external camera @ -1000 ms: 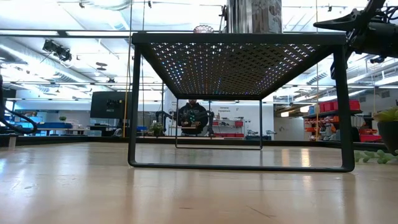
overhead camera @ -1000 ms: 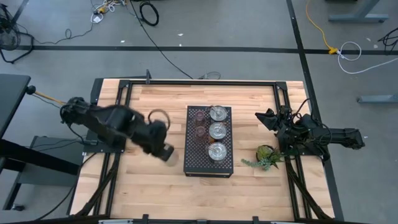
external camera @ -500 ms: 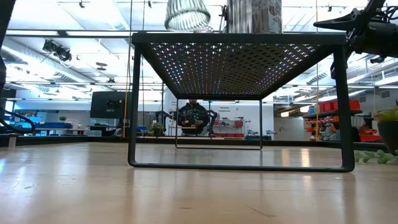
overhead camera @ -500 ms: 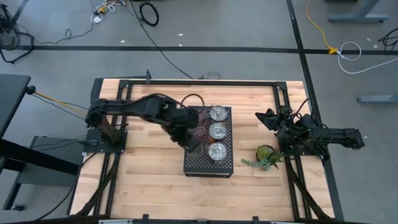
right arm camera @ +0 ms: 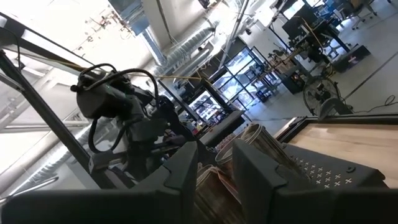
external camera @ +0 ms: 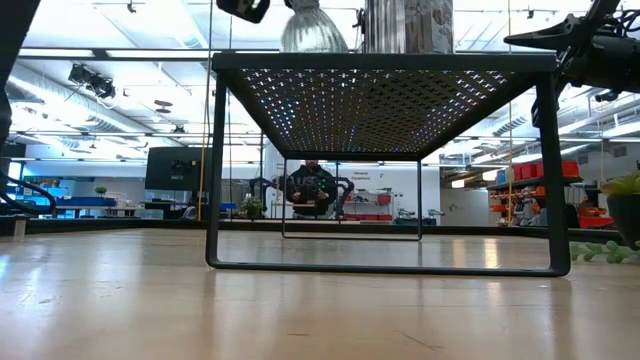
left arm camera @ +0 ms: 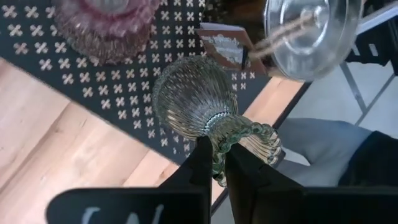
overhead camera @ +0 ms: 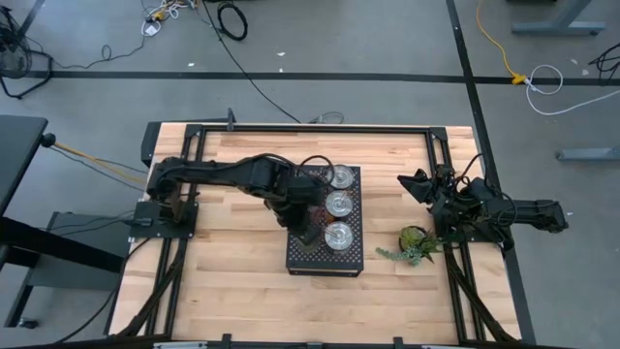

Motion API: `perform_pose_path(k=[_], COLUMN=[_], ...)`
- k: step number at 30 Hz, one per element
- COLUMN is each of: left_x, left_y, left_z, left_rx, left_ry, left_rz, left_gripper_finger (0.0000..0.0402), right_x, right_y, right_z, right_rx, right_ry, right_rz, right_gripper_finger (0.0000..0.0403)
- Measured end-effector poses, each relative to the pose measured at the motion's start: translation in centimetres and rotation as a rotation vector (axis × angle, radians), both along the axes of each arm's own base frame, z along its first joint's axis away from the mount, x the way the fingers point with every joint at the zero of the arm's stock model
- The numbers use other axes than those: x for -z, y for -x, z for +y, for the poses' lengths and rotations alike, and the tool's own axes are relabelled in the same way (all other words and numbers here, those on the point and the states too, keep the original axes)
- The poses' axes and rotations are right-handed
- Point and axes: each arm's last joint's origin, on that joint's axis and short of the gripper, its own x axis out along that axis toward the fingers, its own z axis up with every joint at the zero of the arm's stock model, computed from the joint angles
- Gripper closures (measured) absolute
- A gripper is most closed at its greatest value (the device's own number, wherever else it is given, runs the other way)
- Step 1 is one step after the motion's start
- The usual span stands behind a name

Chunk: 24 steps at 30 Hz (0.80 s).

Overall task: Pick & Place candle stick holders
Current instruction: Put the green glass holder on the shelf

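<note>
One ribbed olive-green glass holder (left arm camera: pixel 205 106), rim pinched by left gripper (left arm camera: pixel 214 163) jaws, above black rack (left arm camera: pixel 74 74).

Light falls evenly from above on my table (overhead camera: pixel 232 252), with soft, weak shadows. In the low view the bright ceiling lamps glare through the perforated rack (external camera: pixel 385 95). My left wrist view is sharp; its lower edge is blurred.

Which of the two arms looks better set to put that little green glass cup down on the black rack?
The left. Its gripper pinches the olive-green candle holder right over the black perforated stand. The right gripper waits off at the table's edge, beside the potted plant.
</note>
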Motion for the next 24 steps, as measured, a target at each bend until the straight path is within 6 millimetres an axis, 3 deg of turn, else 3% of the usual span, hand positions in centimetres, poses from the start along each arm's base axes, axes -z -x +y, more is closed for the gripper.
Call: perform_pose_path(k=[17,24], left_x=[0.25,0.38], left_y=[-0.62,-0.39], left_z=[0.03,0.17], left_rx=[0.041,0.035], left_ry=[-0.024,-0.075], left_rz=[-0.043,-0.022], left_gripper_finger=[0.036,0.0335], right_x=[-0.03,-0.03], right_y=[0.01,0.01], right_z=[0.03,0.03], right_rx=[-0.009,-0.009], right_ry=[0.002,0.002], right_rz=[-0.004,-0.004], right_gripper_finger=[0.0302,0.0302])
